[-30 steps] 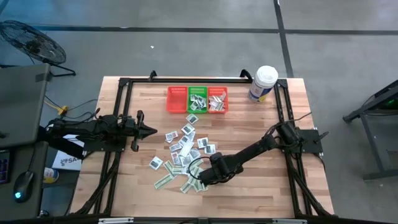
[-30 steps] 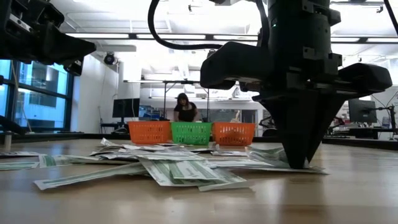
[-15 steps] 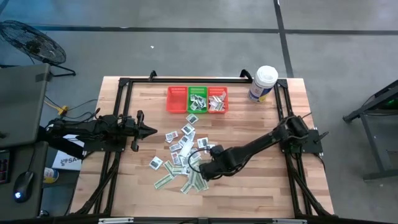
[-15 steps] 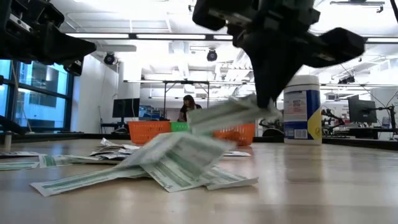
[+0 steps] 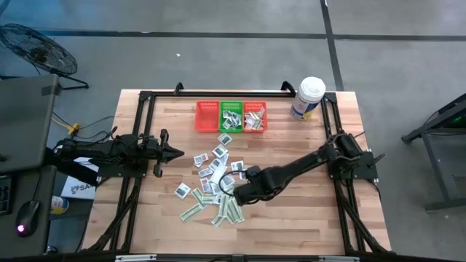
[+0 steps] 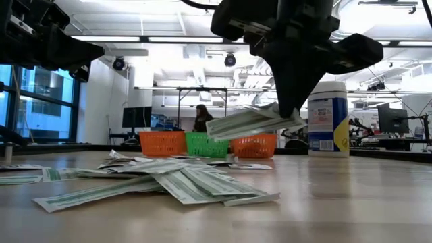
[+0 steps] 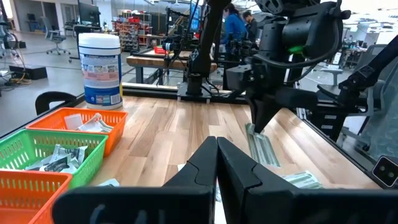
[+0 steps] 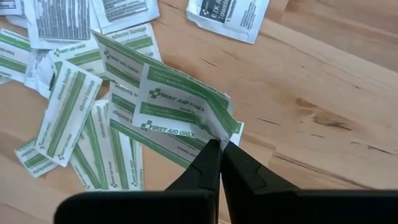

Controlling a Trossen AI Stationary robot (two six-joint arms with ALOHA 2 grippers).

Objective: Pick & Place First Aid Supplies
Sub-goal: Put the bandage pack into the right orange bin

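The right gripper [image 6: 290,111] was pinched shut on the ends of green-and-white strips [image 8: 180,112], holding them clear of the desk [image 5: 306,218] above the near edge of the loose pile of packets [image 5: 215,182]. How many strips it held could not be counted, though more than one seemed caught. In the low view they stuck out sideways from the fingertips, roughly level, their long axis lying across the line of the gripper rather than hanging down. From the pile, the row of three baskets lay toward the far edge of the desk: the red basket [image 5: 207,116], the green basket [image 5: 231,116] and the orange basket [image 5: 255,116], the last two already holding packets. The right arm was plainly the nearer one for carrying the strips there. The left gripper [image 5: 177,152] waited closed and empty, off the pile's left side.
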